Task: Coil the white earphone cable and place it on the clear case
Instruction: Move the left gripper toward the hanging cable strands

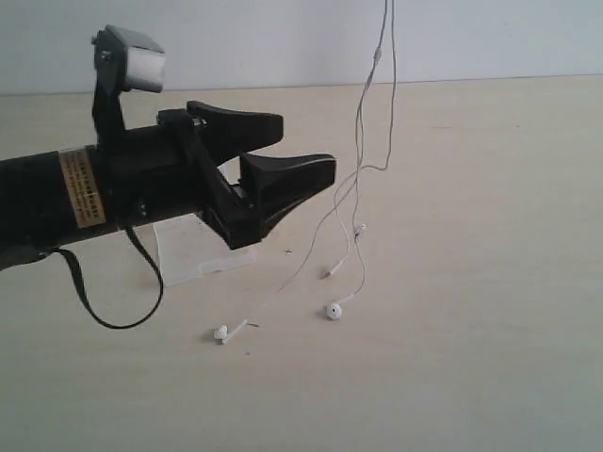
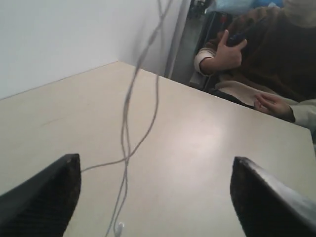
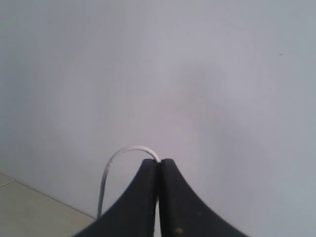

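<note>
Left claw [image 1: 306,149] is wide apart, both black fingers spread and gripping nothing. It hangs above the surface [image 1: 490,282], out in front of the clear case [image 1: 193,252]. The case lies flat on the surface, partly hidden behind that arm, closer to the far edge than the earbuds are.

Up high, the right claw [image 3: 159,165] is pressed together, and the white earphone cable [image 1: 375,58] is pinched right at its tips, a short loop arching out beside them against the pale wall [image 3: 222,74].

From there the cable drops in long strands, passing just beyond the left claw's fingertips and touching neither finger [image 2: 47,197]. Its lower end reaches the surface near the middle. One earbud [image 1: 333,310] rests there, the second earbud [image 1: 220,332] lies further toward the near edge, and the plug [image 1: 328,273] sits between them and the case. The cable hangs loose, not coiled, and none of it lies on the case.
</note>
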Motion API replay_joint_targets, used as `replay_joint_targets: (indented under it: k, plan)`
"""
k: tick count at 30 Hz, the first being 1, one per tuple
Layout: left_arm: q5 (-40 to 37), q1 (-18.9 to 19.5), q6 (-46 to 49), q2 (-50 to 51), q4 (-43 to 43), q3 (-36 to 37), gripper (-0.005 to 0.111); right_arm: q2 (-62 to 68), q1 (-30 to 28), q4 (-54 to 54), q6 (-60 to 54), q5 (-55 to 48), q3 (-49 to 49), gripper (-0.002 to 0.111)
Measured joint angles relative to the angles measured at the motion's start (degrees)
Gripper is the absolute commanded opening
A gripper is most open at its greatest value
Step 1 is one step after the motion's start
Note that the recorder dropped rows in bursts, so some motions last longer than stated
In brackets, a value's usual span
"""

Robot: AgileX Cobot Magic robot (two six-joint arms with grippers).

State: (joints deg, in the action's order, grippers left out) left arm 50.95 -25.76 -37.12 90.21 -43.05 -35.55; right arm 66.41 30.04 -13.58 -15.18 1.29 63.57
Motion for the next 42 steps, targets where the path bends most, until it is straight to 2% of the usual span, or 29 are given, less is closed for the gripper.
replay_joint_targets:
  k: [2,8,17,39,42]
  plan:
    - [0.00,-2.13,2.78,1.82,0.37,-2.32,0.079,0.00,0.00,0.00,0.00,0.10,0.00,0.000]
    - [-0.12,-5.45,4.30,9.10,0.97,-8.63,0.079,0.00,0.00,0.00,0.13,0.19,0.00,0.000]
    - [-0.37,-5.70,5.15,18.15,6.31,-14.99,0.079,0.00,0.00,0.00,0.25,-0.02,0.00,0.000]
    - [-2.53,-7.40,5.15,21.51,8.55,-20.58,0.079,0.00,0.00,0.00,0.37,-0.50,0.00,0.000]
    - [-2.66,-7.40,5.15,21.55,8.55,-20.71,0.075,0.00,0.00,0.00,0.37,-0.63,0.00,0.000]
